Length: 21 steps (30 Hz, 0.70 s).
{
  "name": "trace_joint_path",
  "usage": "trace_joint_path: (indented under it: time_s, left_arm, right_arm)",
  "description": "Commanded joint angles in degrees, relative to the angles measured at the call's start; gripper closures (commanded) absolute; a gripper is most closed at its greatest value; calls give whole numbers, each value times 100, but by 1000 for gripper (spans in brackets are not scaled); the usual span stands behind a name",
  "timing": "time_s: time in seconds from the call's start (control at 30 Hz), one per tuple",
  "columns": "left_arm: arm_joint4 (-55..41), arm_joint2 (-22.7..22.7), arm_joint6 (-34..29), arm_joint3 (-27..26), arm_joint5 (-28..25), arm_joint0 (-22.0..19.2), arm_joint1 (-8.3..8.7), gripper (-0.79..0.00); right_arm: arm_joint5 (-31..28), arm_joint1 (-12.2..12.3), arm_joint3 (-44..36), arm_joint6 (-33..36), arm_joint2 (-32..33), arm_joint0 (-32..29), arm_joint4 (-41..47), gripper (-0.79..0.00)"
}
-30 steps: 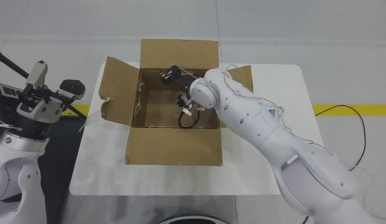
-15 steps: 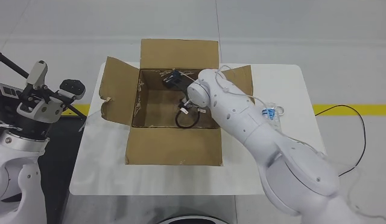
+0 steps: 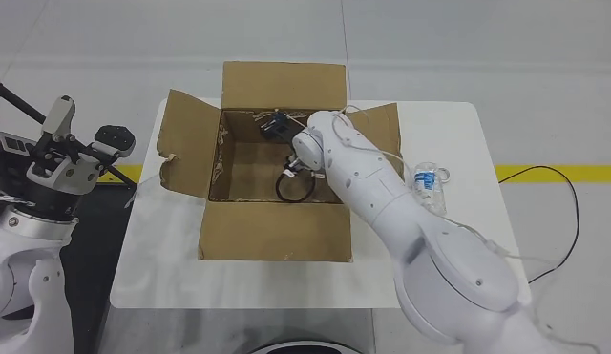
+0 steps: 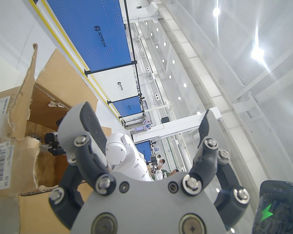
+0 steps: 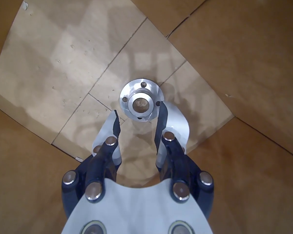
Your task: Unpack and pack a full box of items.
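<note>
White table [image 3: 449, 135] w/ a big cardboard box [image 3: 275, 232] in the middle, flaps folded out. My right arm [image 3: 382, 201] reaches down into it. A small plastic bottle [image 3: 429, 184] lies on the table near the flap on that arm's side, so I'd guess unpacking is partly done. Can't tell what else is in the box.

Left gripper [image 4: 146, 113] is parked off the left side of the table, pointing mostly sideways and a little up, fingers spread wide, nothing in them.

Right gripper [image 5: 139, 109] is low inside the box, fingers apart, straddling a metal ring [image 5: 141, 98] that lies flat on the box floor. One finger overlaps the rim in the wrist cam and the other sits just beside it. Can't tell if either touches.

Tips for the grab, imo:
- Nudge over so the ring is centred btwn the pads.
- Drop till the pads are below the rim's top edge.
- Close slow. Smooth metal prob slips or tips if pinched off-centre.
- Lift straight up, clear the walls, then swing out to the table.
</note>
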Motion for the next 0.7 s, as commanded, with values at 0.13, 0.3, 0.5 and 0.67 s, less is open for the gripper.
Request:
trace_joint_path:
  time_s: [0.13,0.3,0.5,0.67]
  left_arm:
    - [0,0,0,0,0,0,0,-785]
    - [46,65,80,0,-39,27,10,-785]
    - [73,95,128,19,-24,-5,34,-785]
    - [150,95,109,73,-12,-39,62,-785]
  right_arm:
    - [-8,-115,262,-253,64,27,7,-376]
    - [-26,-190,417,-417,111,24,-2,-376]
    - [99,-260,570,-635,156,-15,-52,-388]
    - [171,-297,664,-815,197,-61,-87,-385]
